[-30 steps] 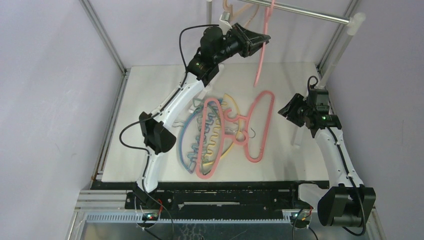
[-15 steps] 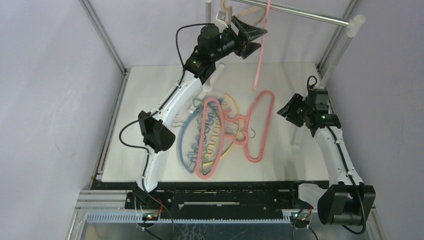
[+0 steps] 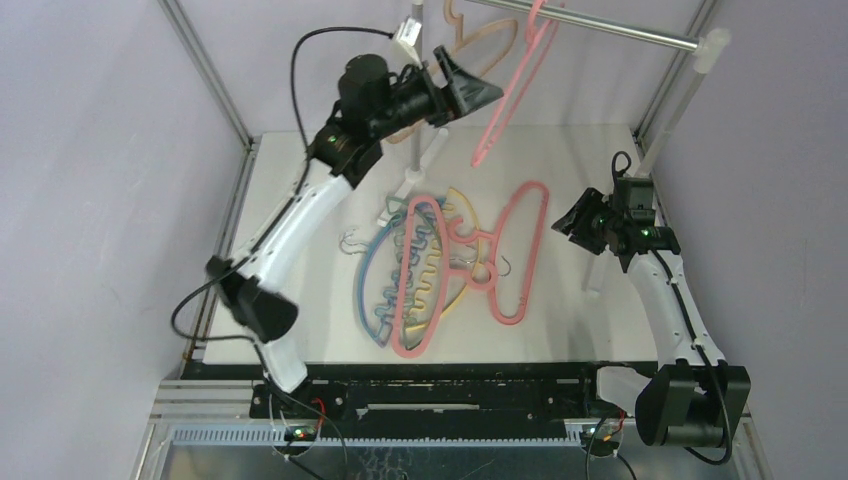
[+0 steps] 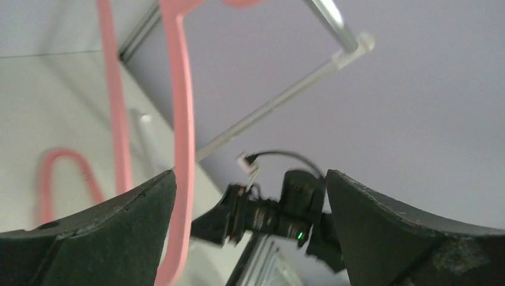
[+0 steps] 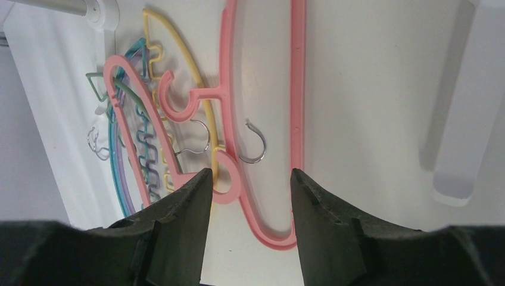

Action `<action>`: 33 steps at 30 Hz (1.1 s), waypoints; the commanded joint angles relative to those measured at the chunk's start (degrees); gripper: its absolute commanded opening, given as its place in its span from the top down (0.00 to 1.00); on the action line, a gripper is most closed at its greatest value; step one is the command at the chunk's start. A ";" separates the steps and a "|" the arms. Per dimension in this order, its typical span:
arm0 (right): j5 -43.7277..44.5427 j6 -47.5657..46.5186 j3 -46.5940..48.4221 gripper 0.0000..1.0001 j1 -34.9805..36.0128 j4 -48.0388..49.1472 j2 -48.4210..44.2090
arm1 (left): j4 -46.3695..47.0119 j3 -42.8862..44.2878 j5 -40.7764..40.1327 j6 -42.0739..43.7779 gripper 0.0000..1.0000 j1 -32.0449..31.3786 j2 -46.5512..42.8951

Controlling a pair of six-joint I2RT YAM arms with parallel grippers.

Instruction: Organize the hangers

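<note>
A pink hanger [image 3: 499, 118] hangs tilted from the grey rail [image 3: 610, 28], next to a beige hanger [image 3: 463, 28]. My left gripper [image 3: 488, 92] is up beside it, jaws wide open and holding nothing; in the left wrist view the pink hanger [image 4: 184, 119] runs just inside the left finger. On the table lies a pile of hangers: two pink ones [image 3: 524, 250] [image 3: 412, 300] over yellow [image 3: 455, 290], blue [image 3: 362, 285] and green wavy ones. My right gripper [image 3: 577, 220] hovers open to the right of the pile, and in its wrist view the pink hanger [image 5: 296, 89] lies below the gripper [image 5: 250, 176].
The rail stands on white poles, one [image 3: 415, 110] behind the pile with its foot [image 3: 398, 200] on the table, another [image 3: 680, 90] at the back right. Purple walls and metal frame bars close in the table [image 3: 290, 200] on both sides.
My left gripper has opened, let go of the pink hanger and drawn back to the left. The hanger now hangs on the rail and has swung. The right arm has stayed still.
</note>
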 commanded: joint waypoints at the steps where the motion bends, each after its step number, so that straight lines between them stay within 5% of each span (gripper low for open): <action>1: -0.26 -0.56 1.76 0.41 0.65 0.64 -0.71 | -2.11 -18.42 -0.60 13.98 0.01 2.10 -14.32; 8: 0.20 -0.70 0.77 0.41 0.70 0.79 -1.24 | -5.31 -54.93 -8.48 23.82 0.01 1.89 -35.94; 14: -0.21 0.20 0.63 0.41 1.49 2.03 0.16 | -8.11 -71.14 -24.21 27.39 0.09 -4.49 -45.33; 21: 1.27 0.50 0.48 0.42 3.74 1.83 0.58 | -4.54 -71.98 -39.52 25.88 0.15 -13.91 -35.09; 26: 1.53 0.86 -0.65 0.42 4.77 1.79 -0.07 | -4.02 -66.74 -41.16 27.42 0.17 -17.14 -23.04; 33: 1.95 0.40 -2.26 0.42 4.77 0.83 -1.62 | 3.61 -73.69 -44.06 25.20 0.24 -17.61 -19.89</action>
